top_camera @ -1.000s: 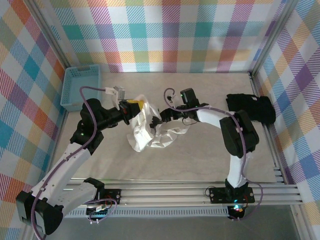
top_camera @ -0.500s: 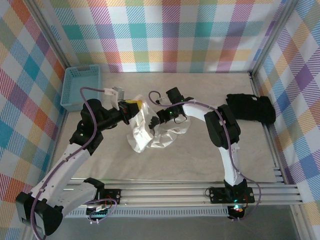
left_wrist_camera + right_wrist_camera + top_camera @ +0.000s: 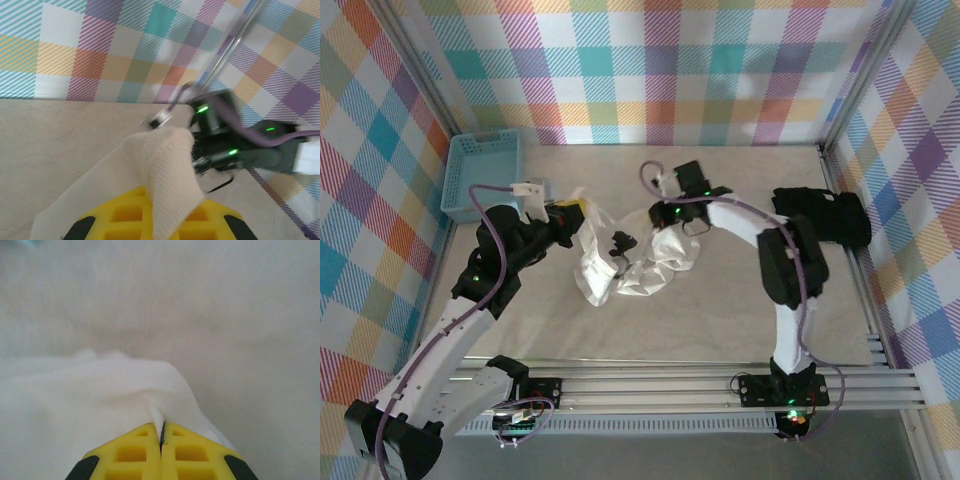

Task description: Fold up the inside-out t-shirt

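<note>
One white t-shirt (image 3: pixel 642 272), crumpled, left end effector (image 3: pixel 578 209) pinching its edge, right end effector (image 3: pixel 161 434) pinching a fold

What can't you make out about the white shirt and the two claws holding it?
- Top view: the t-shirt is bunched; its own folds hide collar and sleeves.
- Left wrist view: a cloth fold drapes over the left gripper, hiding the pinch point.
- Right wrist view: cloth beyond the right gripper is blurred; which part it holds is unclear.
- Top view: the black garment is too dark to identify.
</note>
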